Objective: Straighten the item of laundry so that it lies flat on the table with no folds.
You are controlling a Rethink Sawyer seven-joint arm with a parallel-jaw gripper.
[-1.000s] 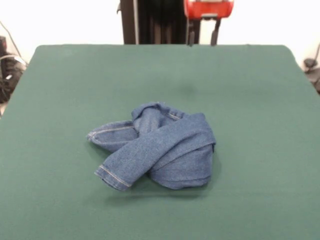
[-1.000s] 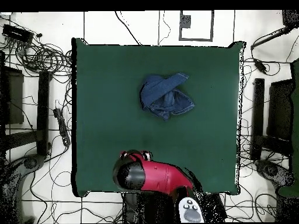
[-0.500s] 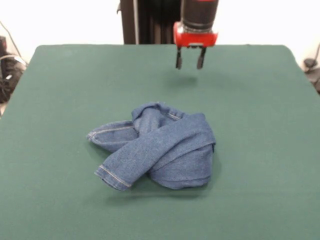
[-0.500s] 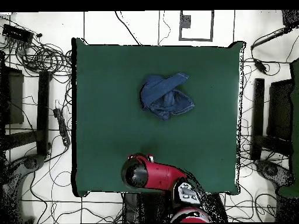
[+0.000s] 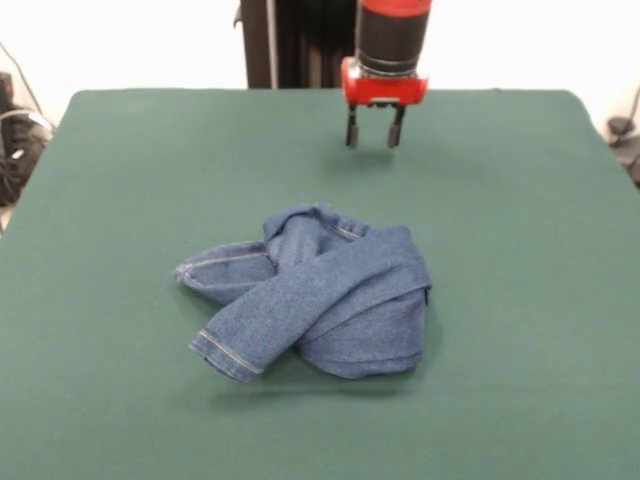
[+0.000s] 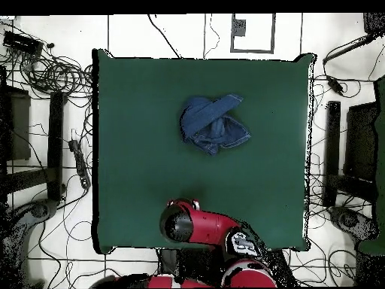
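Note:
The small blue denim jeans (image 5: 315, 291) lie crumpled in a heap at the middle of the dark green table (image 5: 120, 180), with the legs crossed over each other and a stitched hem at the front left. They also show in the overhead view (image 6: 214, 123). My gripper (image 5: 374, 136) hangs open and empty above the far part of the table, well behind the jeans and apart from them. In the overhead view the red arm (image 6: 199, 226) covers the gripper near the table's bottom edge.
The robot's black pedestal (image 5: 300, 45) stands behind the table's far edge. Cables and dark stands (image 6: 45, 83) lie on the floor on both sides of the table in the overhead view.
My gripper has come down from the top edge and forward over the far part of the table, then shifted slightly left in the front view. The jeans have not moved.

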